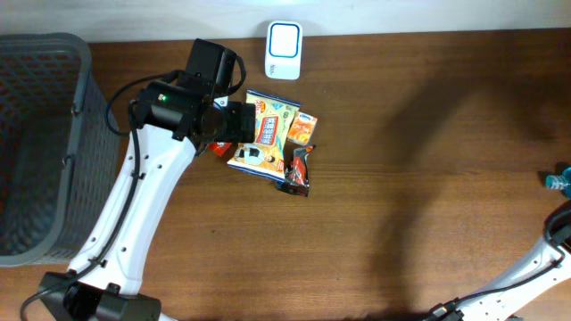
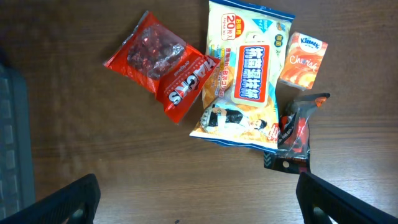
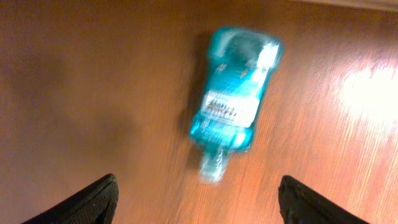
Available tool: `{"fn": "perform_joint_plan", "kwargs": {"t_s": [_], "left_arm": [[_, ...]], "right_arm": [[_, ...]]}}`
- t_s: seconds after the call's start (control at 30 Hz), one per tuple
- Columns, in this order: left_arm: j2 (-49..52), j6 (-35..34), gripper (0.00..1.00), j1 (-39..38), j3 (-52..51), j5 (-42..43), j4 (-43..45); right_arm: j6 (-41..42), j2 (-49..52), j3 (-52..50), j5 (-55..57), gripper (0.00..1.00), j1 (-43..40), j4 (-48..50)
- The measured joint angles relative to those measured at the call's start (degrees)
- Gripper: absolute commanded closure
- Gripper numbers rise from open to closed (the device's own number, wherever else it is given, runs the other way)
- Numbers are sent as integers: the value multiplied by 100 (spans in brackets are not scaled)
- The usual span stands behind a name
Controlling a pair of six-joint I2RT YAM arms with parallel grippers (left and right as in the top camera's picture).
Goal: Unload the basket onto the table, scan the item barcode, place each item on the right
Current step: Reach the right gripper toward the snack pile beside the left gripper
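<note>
L gripper (image 2: 198, 186) hangs over the packs w/ fingers spread wide, nothing between them. Below it are a red candy bag (image 2: 163, 65) touching a yellow wipes pack (image 2: 245, 81), an orange tissue pack (image 2: 303, 59) beside that, and a black-red sachet (image 2: 295, 134) at its lower corner. White scanner (image 1: 284, 38) sits just beyond the pile. R gripper (image 3: 198, 186) is wide open, empty — teal bottle (image 3: 233, 93) lies on its side ahead of it, blurred. Grey basket (image 1: 40, 143) is far left.

Clear teal bottle (image 3: 231, 99) lying on side, white label up, far right of table (image 1: 428, 223). Snack packets (image 1: 268, 134) heaped mid-left, near white scanner (image 1: 284, 38).
</note>
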Motion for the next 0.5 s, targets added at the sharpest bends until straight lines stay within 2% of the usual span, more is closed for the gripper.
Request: {"fn": "perform_joint_plan", "kwargs": {"t_s": [0.07,0.17,0.27,0.5], "left_arm": [[0,2,1,0,0,0,-2],[0,2,1,0,0,2,0],[0,2,1,0,2,0,0],[-2,2,1,0,0,0,0]], "right_arm": [[-101,-118,713,-350,1,249,-664],[-610,-376,1235,-1097,1,708,-872],[-946,-632,1283,-1775,1,1220,-876],[-1176,-955,1283,-2315,1,2629,-876]]}}
